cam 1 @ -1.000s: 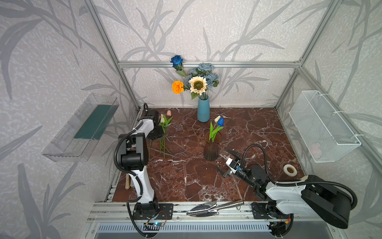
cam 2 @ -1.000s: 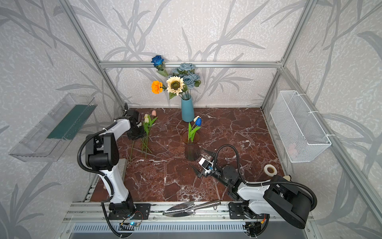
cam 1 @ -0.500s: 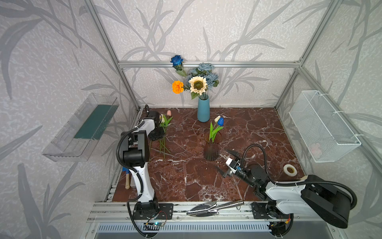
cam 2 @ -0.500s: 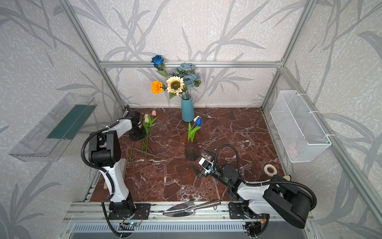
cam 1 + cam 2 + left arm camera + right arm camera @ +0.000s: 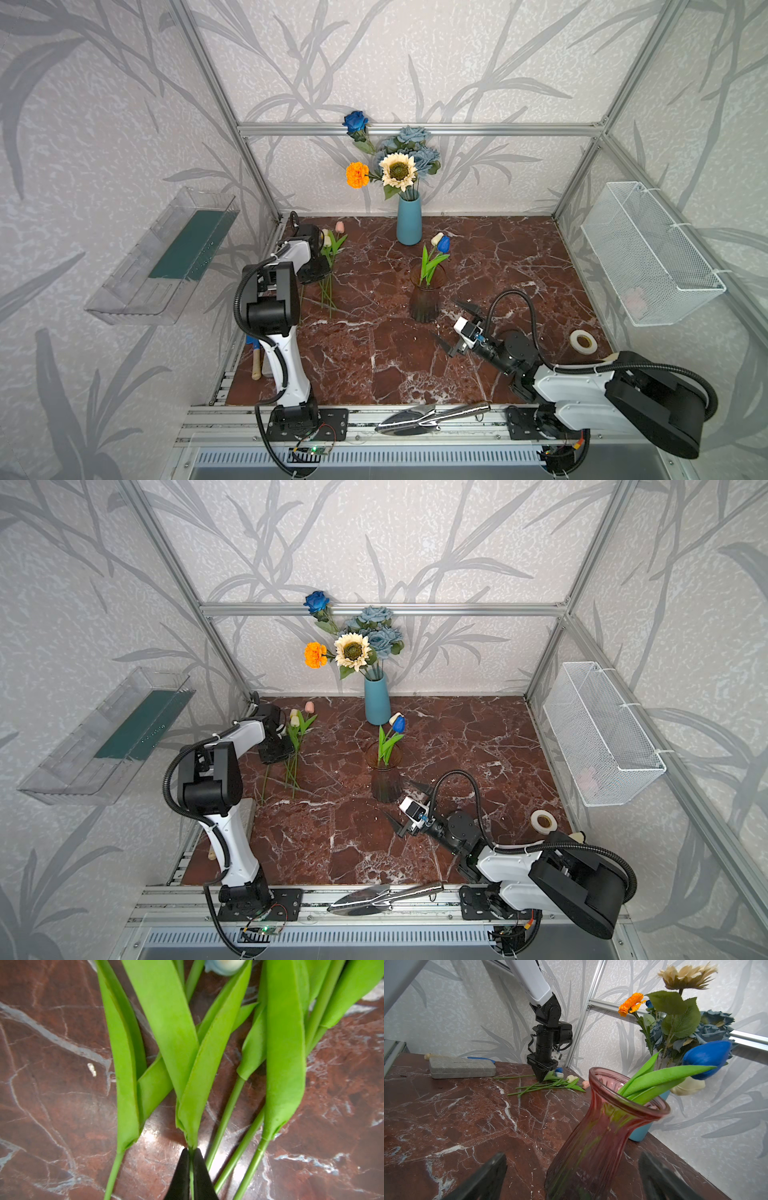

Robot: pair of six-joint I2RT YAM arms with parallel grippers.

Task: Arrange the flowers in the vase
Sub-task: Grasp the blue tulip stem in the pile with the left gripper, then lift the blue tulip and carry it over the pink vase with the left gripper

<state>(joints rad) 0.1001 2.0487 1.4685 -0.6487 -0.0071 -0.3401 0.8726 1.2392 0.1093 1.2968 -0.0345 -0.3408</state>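
At table (image 5: 374, 357) centre, the glass vase (image 5: 424, 301) holds two tulips (image 5: 443, 244), blue and cream; several loose tulips (image 5: 331, 259) lie at nine o'clock. Only the left wrist view shows the left gripper (image 5: 191, 1152) clamped on one stem (image 5: 190, 1146); the right gripper (image 5: 446, 318) gapes empty at the vase's five o'clock.

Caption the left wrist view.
Left tool shut on one tulip stem, other tulip stems lying alongside on marble tabletop.

No text could be read anywhere. The grey case (image 5: 462, 1068) bore one line of small lettering (too blurred to make out).
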